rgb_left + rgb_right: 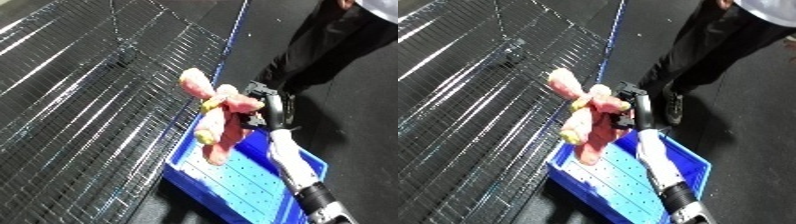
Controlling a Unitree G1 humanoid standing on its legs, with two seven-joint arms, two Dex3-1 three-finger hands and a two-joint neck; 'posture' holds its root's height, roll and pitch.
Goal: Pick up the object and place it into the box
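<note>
Carry-to-bin stage. The right hand [263,106] reached in from the lower right on its white forearm [291,159], its black fingers curled round a pink soft toy [218,116] with yellow-green patches. The toy hung in the air, its upper limb pointing up and left and its lower part dangling over the far-left portion of the blue bin [185,161], apparently clear of the perforated floor. The bin stood just beside the wire mesh surface [80,95], on the dark floor [355,125]. The left hand appeared in neither view. Judged from this, picking up was complete and placement remained: the next move would call for lowering the toy inside the bin walls, then uncurling the fingers to let it drop
</note>
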